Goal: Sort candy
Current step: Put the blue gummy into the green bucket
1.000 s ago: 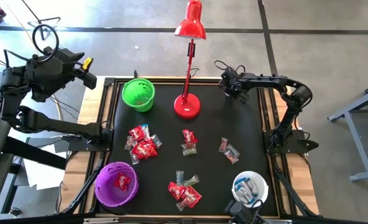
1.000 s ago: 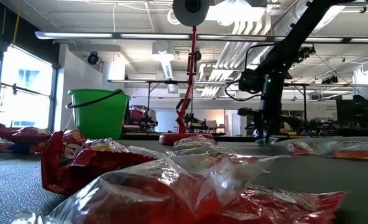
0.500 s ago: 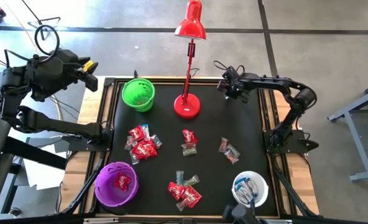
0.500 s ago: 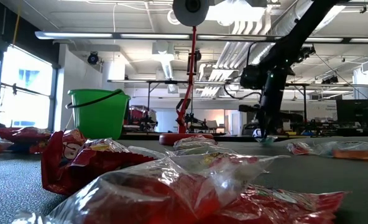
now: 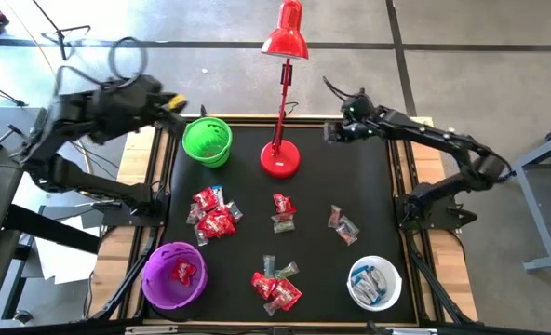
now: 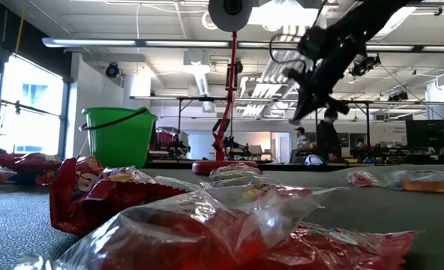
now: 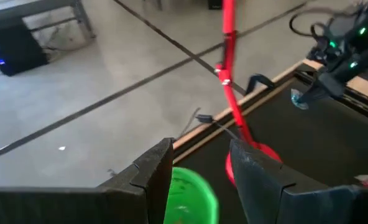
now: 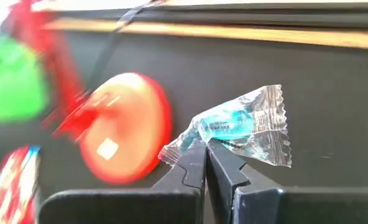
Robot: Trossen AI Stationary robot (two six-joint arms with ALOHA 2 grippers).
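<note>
My right gripper [image 5: 332,133] hangs above the table's far right part, beside the red lamp. It is shut on a clear-wrapped blue candy [image 8: 241,124]. My left gripper [image 5: 180,102] stands open over the table's far left corner, just beyond the green bowl [image 5: 207,141], with nothing between its fingers [image 7: 199,149]. Loose candy lies on the black mat in piles [image 5: 212,214], [image 5: 282,212], [image 5: 342,224], [image 5: 275,286]. The purple bowl [image 5: 153,279] holds a red candy. Several blue ones lie in the white bowl [image 5: 355,276]. My right gripper pinches the wrapper's lower edge [image 8: 197,140], near one crimped end, between its two fingers. The fingers slant down toward the table. The candy stands out past the fingertips, lifted clear of the mat.
A red desk lamp stands on its round base [image 5: 280,159] at the far middle of the mat, its stem and shade [image 5: 286,37] reaching up between the two arms. The mat's wooden border [image 5: 401,158] runs along the right side.
My right gripper has risen from the mat at the far right, rolled about its own line and shifted a little toward the lamp, with the blue candy lifted clear. My left gripper has swung from beyond the table's left edge toward the green bowl.
</note>
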